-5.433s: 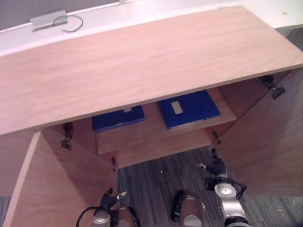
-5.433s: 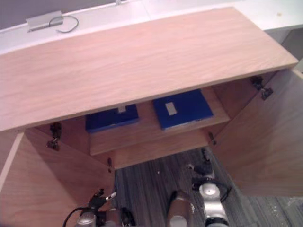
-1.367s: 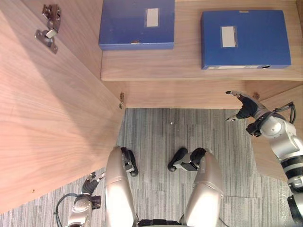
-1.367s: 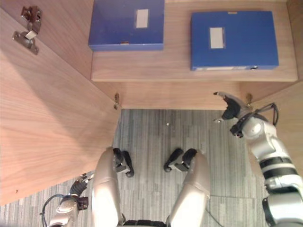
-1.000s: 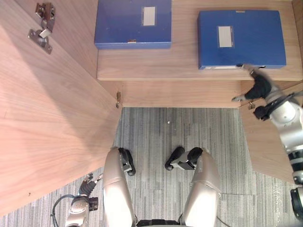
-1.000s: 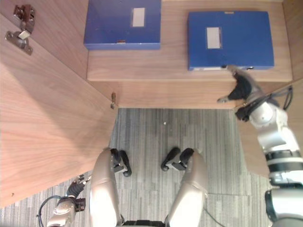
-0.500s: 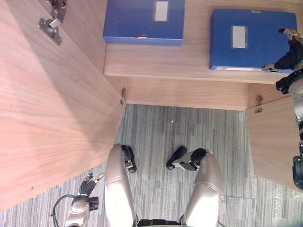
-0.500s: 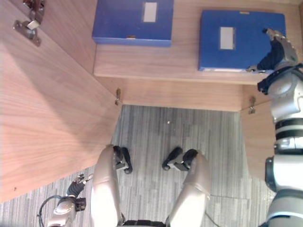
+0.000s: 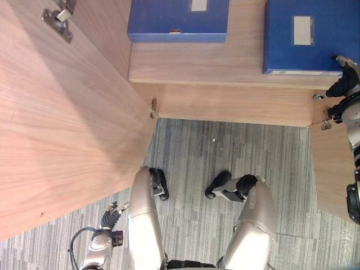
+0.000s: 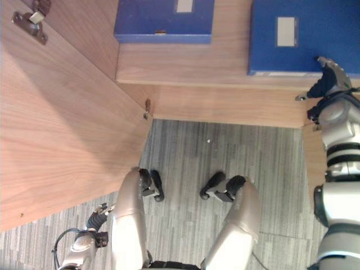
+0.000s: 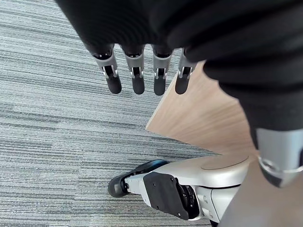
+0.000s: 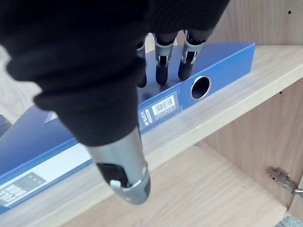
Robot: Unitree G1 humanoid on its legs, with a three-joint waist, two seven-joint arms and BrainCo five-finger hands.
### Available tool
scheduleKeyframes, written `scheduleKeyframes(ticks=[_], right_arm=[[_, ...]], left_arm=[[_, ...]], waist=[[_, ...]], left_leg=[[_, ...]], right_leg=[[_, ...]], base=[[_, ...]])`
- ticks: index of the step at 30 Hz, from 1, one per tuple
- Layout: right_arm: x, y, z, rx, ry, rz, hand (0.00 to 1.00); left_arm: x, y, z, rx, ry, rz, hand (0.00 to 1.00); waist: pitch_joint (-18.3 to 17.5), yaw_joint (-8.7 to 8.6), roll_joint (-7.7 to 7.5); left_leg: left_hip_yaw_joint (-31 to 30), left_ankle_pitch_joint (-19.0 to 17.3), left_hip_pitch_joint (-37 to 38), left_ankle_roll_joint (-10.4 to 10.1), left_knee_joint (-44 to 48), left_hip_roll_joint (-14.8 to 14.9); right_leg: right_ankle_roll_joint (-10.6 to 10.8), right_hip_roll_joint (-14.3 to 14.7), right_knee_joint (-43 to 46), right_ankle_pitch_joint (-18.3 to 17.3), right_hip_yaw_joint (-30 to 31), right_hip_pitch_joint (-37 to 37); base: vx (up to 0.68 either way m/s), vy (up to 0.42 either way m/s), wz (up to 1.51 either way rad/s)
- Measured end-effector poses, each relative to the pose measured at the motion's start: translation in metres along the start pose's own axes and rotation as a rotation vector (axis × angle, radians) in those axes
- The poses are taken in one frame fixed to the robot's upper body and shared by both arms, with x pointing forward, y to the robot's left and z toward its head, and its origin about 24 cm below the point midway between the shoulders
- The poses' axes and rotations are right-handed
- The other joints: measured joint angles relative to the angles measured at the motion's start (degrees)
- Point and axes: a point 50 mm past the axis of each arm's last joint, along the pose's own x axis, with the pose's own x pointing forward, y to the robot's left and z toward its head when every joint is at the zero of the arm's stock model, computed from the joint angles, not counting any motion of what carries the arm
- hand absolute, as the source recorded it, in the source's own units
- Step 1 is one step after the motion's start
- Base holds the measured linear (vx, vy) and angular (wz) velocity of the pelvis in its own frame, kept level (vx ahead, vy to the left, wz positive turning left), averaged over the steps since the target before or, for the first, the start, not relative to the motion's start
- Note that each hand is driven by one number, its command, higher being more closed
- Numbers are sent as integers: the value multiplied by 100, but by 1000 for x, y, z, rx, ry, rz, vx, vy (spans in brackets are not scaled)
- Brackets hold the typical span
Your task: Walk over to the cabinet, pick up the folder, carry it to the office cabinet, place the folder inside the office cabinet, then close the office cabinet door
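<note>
The fingers (image 12: 186, 66) of the right hand (image 10: 327, 79) are stretched out almost straight. In the right wrist view their dark tips lie over the top face of the blue folder (image 9: 281, 50), just behind its front edge. Whether they already touch the cover I cannot tell. The thumb (image 12: 125, 184) is spread away from them and hangs in front of the spine, lower than the shelf (image 9: 225, 62) and apart from it. So the front edge of the folder lies between the fingers and the thumb, but nothing is pinched and the hand holds nothing.

This folder lies flat on the shelf in the upper right of the left eye view, with its spine towards the robot. The spine carries a round hole (image 12: 200, 87) and a barcode sticker (image 12: 160, 108) beside it; the fingertips are just next to that hole. A second blue folder (image 9: 169, 17) lies flat on the same shelf in the upper middle of the frame, well apart from the first one.

The left door (image 9: 56, 124) of the cabinet stands open over the left side of the frame, with a metal hinge (image 9: 56, 19) in the upper left corner. The right door (image 9: 334, 169) is open at the right edge, below the right hand.

The left hand (image 9: 111, 215) hangs at the lower left over the grey carpet (image 9: 225, 152), fingers straight and relaxed, with nothing in it.
</note>
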Motion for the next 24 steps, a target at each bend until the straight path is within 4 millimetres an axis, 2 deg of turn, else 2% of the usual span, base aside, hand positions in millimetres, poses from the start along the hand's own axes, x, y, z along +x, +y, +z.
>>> scheduleKeyframes(ticks=[7,16,24], right_arm=[[-1,-3,-1,-1,-11,-8,0],[-2,-19,-11,3,5,59,0],[7,-50,8,-90,-29,43,0]], left_arm=[[2,-3,9,-6,-35,-10,0],[2,-4,10,-18,-37,-29,0],[3,-2,16,-49,-57,-31,0]], waist=[[-1,27,-1],[-7,164,-4],[-23,190,-10]], left_leg=[[21,4,-169,-1,100,103],[93,19,-272,-19,136,284],[127,53,-667,-67,103,367]], right_leg=[[9,-4,94,-6,9,-161],[26,-4,143,-16,-19,-247],[30,-6,176,-14,-42,-639]], base=[[-31,-3,0],[-38,4,1],[-51,7,2]])
